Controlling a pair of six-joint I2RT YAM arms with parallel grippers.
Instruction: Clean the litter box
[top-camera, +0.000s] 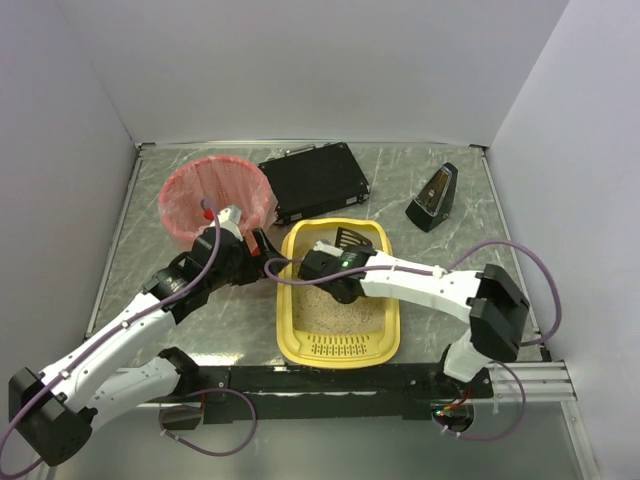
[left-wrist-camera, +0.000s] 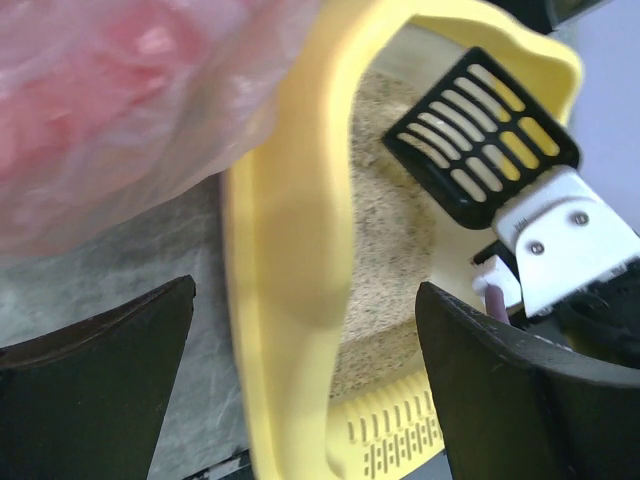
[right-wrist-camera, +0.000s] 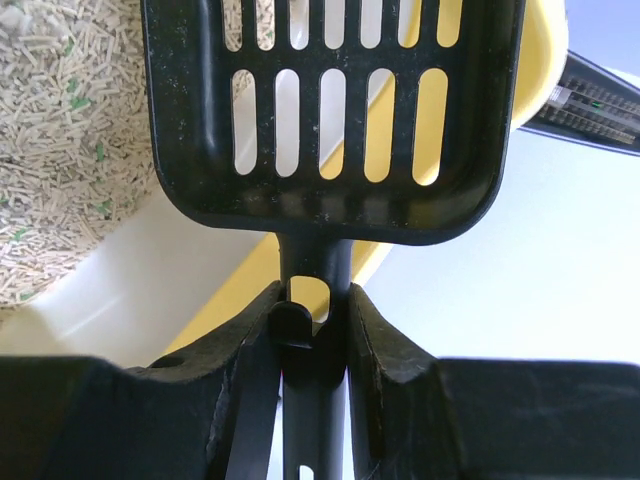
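The yellow litter box (top-camera: 289, 305) lies in the middle of the table, with beige litter (top-camera: 336, 313) in it and a slotted strip at its near end. My right gripper (top-camera: 337, 247) is shut on the handle of a black slotted scoop (top-camera: 352, 237), which is held over the far end of the box. In the right wrist view the fingers (right-wrist-camera: 380, 340) clamp the scoop's (right-wrist-camera: 330, 110) handle. My left gripper (top-camera: 264, 245) is open and is held up beside the box's left rim (left-wrist-camera: 285, 300).
A round bin with a pink liner (top-camera: 215, 200) stands at the back left, just behind my left gripper. A flat black case (top-camera: 315, 180) lies behind the litter box. A small black wedge-shaped object (top-camera: 433, 197) stands at the back right.
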